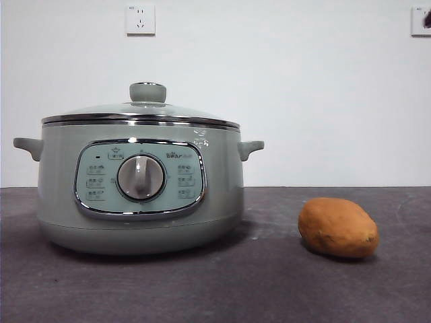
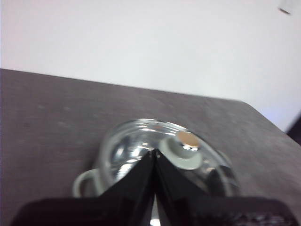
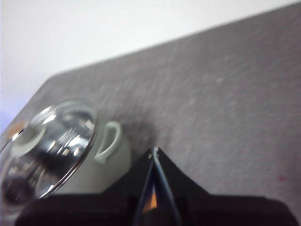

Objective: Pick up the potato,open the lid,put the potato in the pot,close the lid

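Note:
The pale green pot (image 1: 60,202) stands on the dark table at the left, with the glass lid (image 1: 135,111) closed on it. The orange-brown potato (image 1: 338,227) lies on the table to the pot's right, apart from it. Only the dark tip of my right gripper shows in the front view, at the right edge. My left gripper (image 2: 154,151) is shut and empty, high above the table and well back from the pot. My right gripper (image 3: 154,150) is shut, high above the table, well away from the pot's side handle (image 3: 108,141). A sliver of orange (image 3: 150,200) shows through the slit between its jaws.
The dark grey table (image 1: 269,282) runs up to a white wall with a socket (image 1: 140,20). The pot's control panel and dial (image 1: 141,177) face the front camera.

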`<state>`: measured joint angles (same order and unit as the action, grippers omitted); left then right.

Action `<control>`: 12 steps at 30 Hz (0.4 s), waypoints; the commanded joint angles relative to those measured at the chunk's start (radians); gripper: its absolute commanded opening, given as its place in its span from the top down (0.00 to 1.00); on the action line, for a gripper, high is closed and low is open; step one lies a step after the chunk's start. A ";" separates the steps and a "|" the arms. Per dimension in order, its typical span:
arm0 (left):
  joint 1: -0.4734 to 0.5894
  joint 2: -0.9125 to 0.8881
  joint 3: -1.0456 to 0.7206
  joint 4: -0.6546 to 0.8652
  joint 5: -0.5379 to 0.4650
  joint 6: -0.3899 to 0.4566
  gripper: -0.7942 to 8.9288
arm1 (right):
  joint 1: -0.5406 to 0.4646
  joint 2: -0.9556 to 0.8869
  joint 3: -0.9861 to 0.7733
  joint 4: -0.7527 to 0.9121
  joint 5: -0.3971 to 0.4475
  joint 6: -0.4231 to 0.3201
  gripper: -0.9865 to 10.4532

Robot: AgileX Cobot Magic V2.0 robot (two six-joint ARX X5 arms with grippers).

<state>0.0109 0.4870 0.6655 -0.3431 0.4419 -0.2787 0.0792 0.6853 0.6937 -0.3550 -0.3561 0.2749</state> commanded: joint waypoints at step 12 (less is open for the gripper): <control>0.001 0.321 0.188 -0.047 0.325 0.019 0.92 | 0.000 0.224 0.130 -0.104 -0.290 -0.142 0.54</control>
<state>0.0109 0.8085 0.8478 -0.3923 0.7559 -0.2707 0.0792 0.9070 0.8227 -0.4644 -0.6388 0.1448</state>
